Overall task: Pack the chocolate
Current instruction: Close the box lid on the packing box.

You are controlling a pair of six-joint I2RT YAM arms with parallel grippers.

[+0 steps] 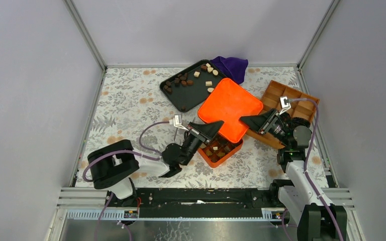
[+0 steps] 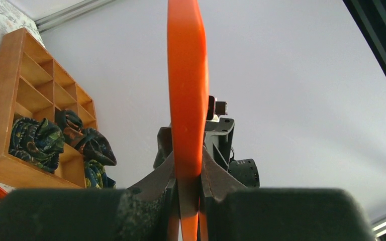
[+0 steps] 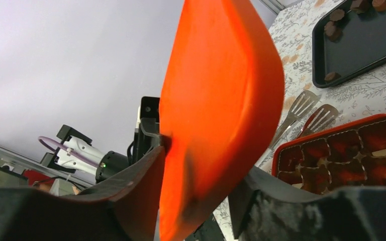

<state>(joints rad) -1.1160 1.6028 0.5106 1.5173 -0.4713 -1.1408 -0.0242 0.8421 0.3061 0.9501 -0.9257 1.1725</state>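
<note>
Two robot arms have a rounded-square orange plastic lid point(image 1: 229, 105) between them, high above a low orange compartment box point(image 1: 221, 161) on the flower-patterned table cover point(image 1: 130, 100). The left gripper point(image 1: 215, 125) is clenched on the lid's near-left edge, and its wrist view shows the rim pinched edge-on between both fingers. The right gripper point(image 1: 243, 119) straddles the near-right edge. One finger appears to touch the plastic, but that jaw pair has not yet closed on it.

Taking the lid from two sides probably keeps the wide, thin panel level and lets the arms square it to the box, whose far half it already overhangs.

Small brown and cream chocolates in the box point(image 1: 217, 149) sit in the exposed near cells. More chocolates on the tray point(image 1: 181, 80) lie loose on a flat black rectangular tray point(image 1: 193, 98) beyond the lid, so the packing looks unfinished.

Being square, the lid has no long axis. It hangs diamond-wise with one corner toward the arms. The tray's long axis, and the scatter of pieces along it, runs from near-left to far-right.

A compartmented wooden rack point(image 1: 286, 95) stands at the right and a crumpled purple cloth point(image 1: 231, 66) behind.
</note>
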